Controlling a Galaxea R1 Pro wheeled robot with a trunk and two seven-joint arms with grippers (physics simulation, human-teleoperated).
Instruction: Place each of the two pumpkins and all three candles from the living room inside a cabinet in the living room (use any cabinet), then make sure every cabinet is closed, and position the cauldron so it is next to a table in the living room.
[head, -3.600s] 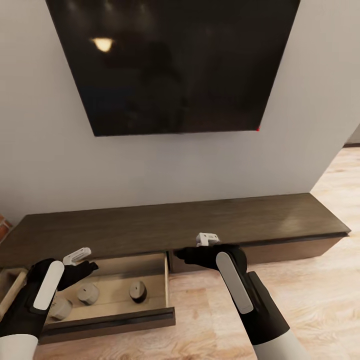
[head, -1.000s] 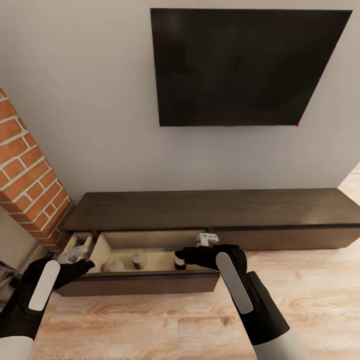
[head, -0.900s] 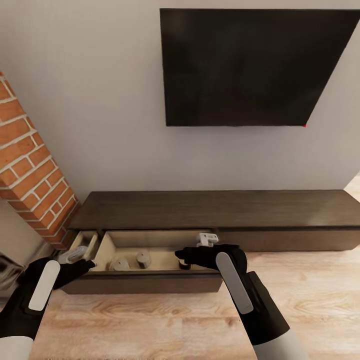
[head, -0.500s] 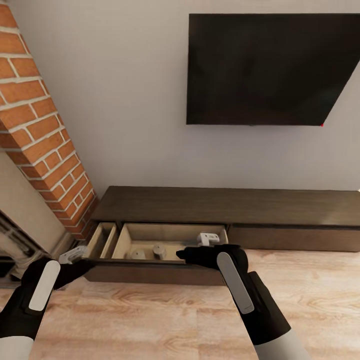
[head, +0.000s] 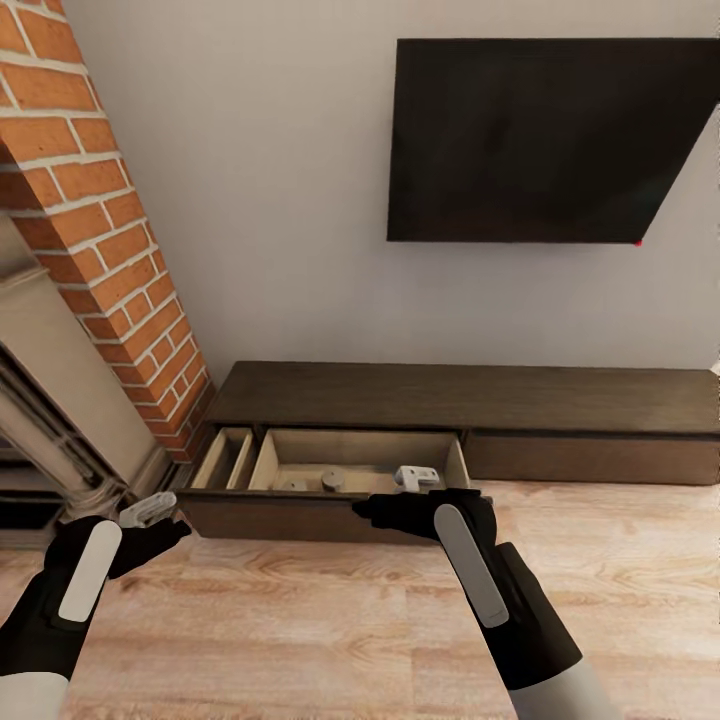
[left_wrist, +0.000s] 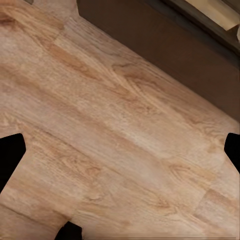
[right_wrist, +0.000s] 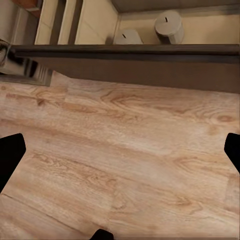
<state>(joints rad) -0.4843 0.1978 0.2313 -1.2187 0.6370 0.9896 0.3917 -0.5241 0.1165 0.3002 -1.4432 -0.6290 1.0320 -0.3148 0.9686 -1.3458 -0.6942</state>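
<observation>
Cabinet: I see it low against the wall under the television, its left drawer pulled open, the right drawer front shut.
Candles: two show in the open drawer from the head view; my right wrist view shows them too, standing behind the drawer front. I cannot make out a third from here.
Left gripper: empty, held over bare floor in front of the cabinet's left end; its wrist view puts the fingertips at opposite edges, so I read it as spread wide.
Right gripper: empty, in front of the open drawer, fingertips likewise wide apart.
Pumpkins, cauldron: I have no sight of them here.
Risk: I judge the open drawer the main hazard; turning the base beside the cabinet could clip its front. Leaving it open would also fail the closing step.
</observation>
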